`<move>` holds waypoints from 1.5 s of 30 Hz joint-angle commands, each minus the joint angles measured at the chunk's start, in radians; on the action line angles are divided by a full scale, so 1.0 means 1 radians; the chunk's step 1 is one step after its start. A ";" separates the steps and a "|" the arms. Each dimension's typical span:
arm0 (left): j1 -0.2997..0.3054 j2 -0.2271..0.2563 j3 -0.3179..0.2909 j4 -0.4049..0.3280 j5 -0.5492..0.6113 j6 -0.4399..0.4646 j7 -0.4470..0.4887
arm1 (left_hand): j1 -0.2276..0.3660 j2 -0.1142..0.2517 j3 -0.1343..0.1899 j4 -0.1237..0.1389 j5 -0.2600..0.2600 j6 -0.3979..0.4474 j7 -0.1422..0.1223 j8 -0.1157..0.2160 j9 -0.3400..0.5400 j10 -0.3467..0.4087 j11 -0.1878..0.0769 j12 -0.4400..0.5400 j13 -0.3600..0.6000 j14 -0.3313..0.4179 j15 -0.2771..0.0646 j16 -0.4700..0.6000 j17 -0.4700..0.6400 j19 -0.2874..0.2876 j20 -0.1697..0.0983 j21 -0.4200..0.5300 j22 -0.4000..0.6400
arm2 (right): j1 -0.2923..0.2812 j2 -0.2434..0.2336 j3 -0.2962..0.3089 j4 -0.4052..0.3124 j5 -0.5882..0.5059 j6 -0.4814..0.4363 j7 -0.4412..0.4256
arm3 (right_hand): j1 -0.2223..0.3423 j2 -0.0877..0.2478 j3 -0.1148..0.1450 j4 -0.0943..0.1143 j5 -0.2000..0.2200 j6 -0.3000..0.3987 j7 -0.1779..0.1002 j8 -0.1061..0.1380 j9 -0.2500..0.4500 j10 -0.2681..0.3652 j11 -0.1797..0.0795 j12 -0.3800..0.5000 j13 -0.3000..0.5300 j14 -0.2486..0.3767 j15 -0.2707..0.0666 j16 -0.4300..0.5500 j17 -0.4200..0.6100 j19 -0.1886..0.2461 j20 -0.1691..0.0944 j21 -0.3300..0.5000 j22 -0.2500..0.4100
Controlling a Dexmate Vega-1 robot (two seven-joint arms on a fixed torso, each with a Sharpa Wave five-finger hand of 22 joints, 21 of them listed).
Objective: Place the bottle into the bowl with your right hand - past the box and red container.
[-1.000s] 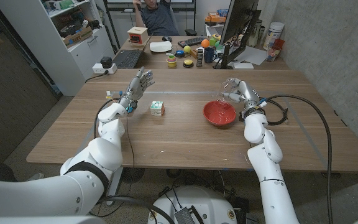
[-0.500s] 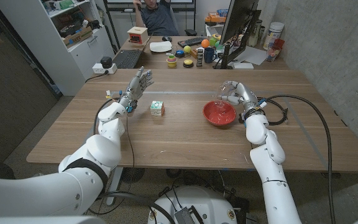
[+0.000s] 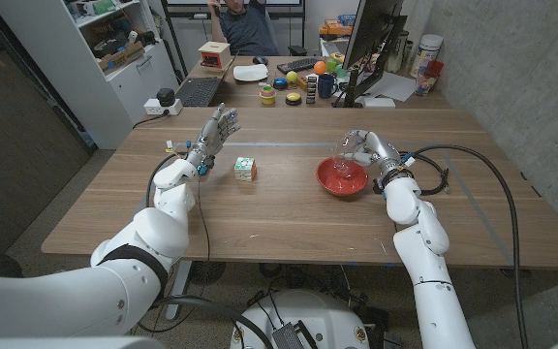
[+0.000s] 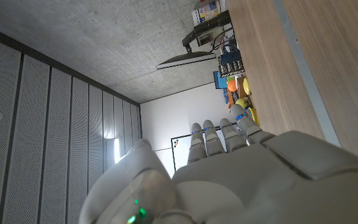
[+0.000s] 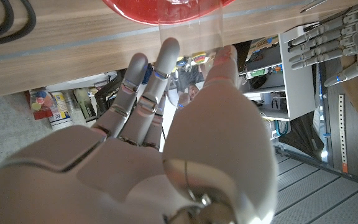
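**Bottle poised at the bowl's far rim**

The counter (image 3: 289, 208) carries everything. The red bowl (image 3: 342, 176) sits right of centre. At the bowl's one o'clock rim the right robot hand (image 3: 364, 147) grips the clear bottle (image 3: 341, 153), fingers wrapped round it. Judged from this, the release is in hand: lower the bottle inside the rim, then open slowly so it does not tip out.

The left robot hand (image 3: 213, 131) stands open, fingers spread, at the bowl's ten o'clock, well apart. A small box (image 3: 245, 169) lies at the bowl's nine o'clock. Open wood lies toward six o'clock; a cable (image 3: 473, 155) loops at three.
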 commanded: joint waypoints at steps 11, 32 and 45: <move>0.045 -0.032 0.005 -0.107 -0.015 0.040 -0.010 | -0.008 -0.001 -0.006 0.001 0.008 0.007 -0.007 0.000 0.004 0.004 -0.005 0.002 0.006 0.007 -0.043 -0.004 0.003 0.006 -0.015 -0.007 0.004 | 0.041 -0.038 -0.027 -0.041 -0.035 -0.079 0.260 | 0.049 0.111 0.000 0.021 0.000 0.361 0.002 0.080 0.050 0.361 -0.186 0.084 0.148 0.017 -0.058 -0.012 0.004 0.040 -0.139 0.024 -0.018; 0.050 -0.024 0.009 -0.109 -0.029 0.040 -0.008 | -0.009 0.000 -0.009 0.001 0.010 0.008 -0.006 0.000 0.004 0.005 -0.004 0.002 0.006 0.007 -0.043 -0.004 0.003 0.007 -0.015 -0.012 0.004 | 0.079 -0.054 -0.057 -0.040 -0.082 -0.146 0.394 | 0.048 0.110 -0.005 0.034 -0.002 0.372 0.005 0.076 0.051 0.368 -0.189 0.073 0.152 0.044 -0.059 -0.017 0.011 0.055 -0.146 0.038 -0.049; 0.041 -0.018 0.007 -0.089 -0.029 0.033 -0.006 | -0.009 0.001 -0.012 0.002 0.012 0.009 0.000 -0.001 0.005 0.005 0.001 0.001 0.006 0.007 -0.040 -0.004 0.003 0.010 -0.014 -0.015 0.004 | 0.086 -0.057 -0.065 -0.036 -0.096 -0.157 0.398 | 0.035 0.104 -0.019 0.049 -0.003 0.341 0.005 0.054 0.050 0.343 -0.181 0.048 0.147 0.017 -0.058 -0.049 -0.002 0.054 -0.149 0.048 -0.066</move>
